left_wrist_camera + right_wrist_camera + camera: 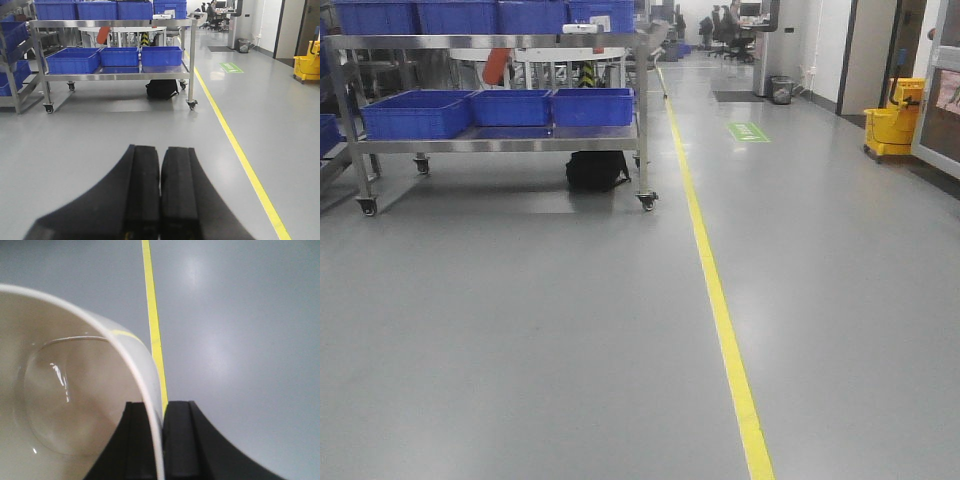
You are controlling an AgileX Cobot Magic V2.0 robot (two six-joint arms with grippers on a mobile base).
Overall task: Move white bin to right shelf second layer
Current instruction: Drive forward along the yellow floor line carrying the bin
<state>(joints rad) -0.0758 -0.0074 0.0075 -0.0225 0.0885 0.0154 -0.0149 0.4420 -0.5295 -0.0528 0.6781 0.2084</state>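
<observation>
The white bin (65, 405) fills the left half of the right wrist view, glossy cream-white, its open inside facing the camera. My right gripper (159, 410) is shut on the bin's rim, one finger inside the wall and one outside, and holds it above the grey floor. My left gripper (160, 155) is shut and empty, its black fingers pressed together over bare floor. Neither gripper shows in the front view. The right shelf second layer with its roller rails is out of view.
A steel wheeled cart (500, 145) with several blue crates (415, 113) stands ahead on the left, a black bag (597, 170) under it. A yellow floor line (715, 290) runs forward. A yellow mop bucket (892, 125) stands far right by a door.
</observation>
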